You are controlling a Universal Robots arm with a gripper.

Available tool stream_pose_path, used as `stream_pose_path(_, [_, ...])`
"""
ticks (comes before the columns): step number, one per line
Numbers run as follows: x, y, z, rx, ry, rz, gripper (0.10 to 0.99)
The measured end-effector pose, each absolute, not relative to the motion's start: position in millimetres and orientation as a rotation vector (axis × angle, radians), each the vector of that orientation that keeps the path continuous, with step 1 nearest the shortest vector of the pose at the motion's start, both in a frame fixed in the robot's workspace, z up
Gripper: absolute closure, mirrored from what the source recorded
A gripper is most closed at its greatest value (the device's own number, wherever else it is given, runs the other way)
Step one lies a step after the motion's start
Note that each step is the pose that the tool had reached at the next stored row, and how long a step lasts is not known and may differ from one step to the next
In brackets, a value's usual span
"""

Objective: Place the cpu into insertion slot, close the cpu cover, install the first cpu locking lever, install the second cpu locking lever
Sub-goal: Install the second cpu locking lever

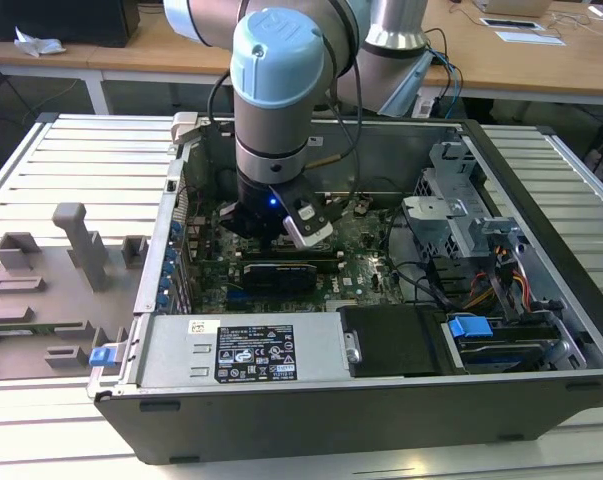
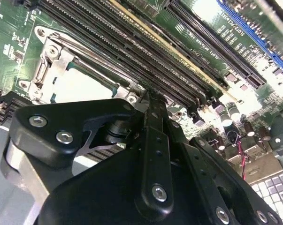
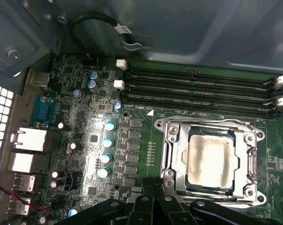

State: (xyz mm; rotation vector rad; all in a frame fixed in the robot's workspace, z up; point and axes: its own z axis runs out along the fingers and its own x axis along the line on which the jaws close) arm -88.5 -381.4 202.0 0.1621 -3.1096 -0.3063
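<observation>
Cpu (image 3: 211, 161) sits in insertion slot (image 3: 247, 140), cpu cover (image 3: 172, 140) closed.

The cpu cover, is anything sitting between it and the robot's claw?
Nothing visible is in the way. In the first wrist view the cpu cover lies down around the cpu, and the claw hangs right by its edge with bare green board between them.

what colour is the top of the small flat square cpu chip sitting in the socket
Pale silver-grey with a dull, smudged look; the cpu shows best in the first wrist view.
</observation>
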Motion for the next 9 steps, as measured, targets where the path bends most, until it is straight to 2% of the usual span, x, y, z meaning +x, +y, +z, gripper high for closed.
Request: stream_pose_path(9, [-40.7, -373.0, 206.4, 0.156, -3.085, -0.287, 0.980])
